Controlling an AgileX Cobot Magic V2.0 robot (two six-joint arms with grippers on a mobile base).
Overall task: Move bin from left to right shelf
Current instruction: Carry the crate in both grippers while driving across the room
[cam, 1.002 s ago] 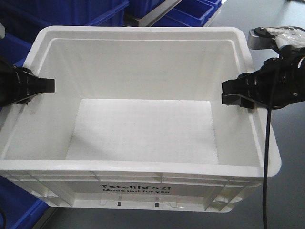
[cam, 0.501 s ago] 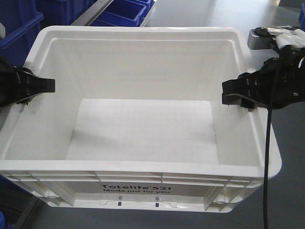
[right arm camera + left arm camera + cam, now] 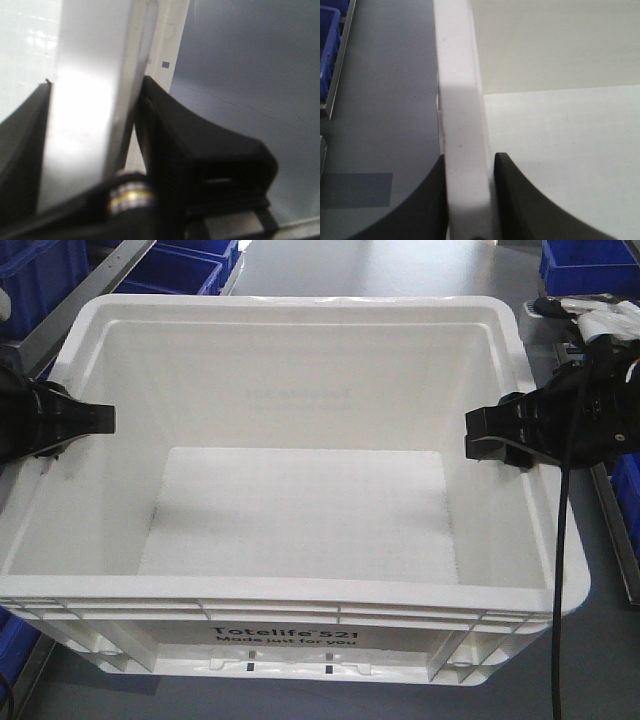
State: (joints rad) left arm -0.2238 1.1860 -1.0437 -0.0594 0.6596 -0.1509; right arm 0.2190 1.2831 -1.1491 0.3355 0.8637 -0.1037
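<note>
Closest to me is the front wall of the white bin (image 3: pixel 285 637), its black "Totelife 521" print facing out. The inside is bare. A black cable (image 3: pixel 557 570) hangs down past its right front corner.

Halfway back, the left gripper (image 3: pixel 75 420) is clamped on the left rim. The left wrist view shows one finger on each side of that rim (image 3: pixel 457 100). The right gripper (image 3: pixel 510 435) pinches the right rim the same way, with one finger inside the wall and one outside. The bin sits level between the two arms over the grey floor (image 3: pixel 380 265).

Beyond it, blue totes (image 3: pixel 170 265) stand at the far left beside a metal rail (image 3: pixel 80 300), and another blue tote (image 3: pixel 590 265) stands at the far right.
</note>
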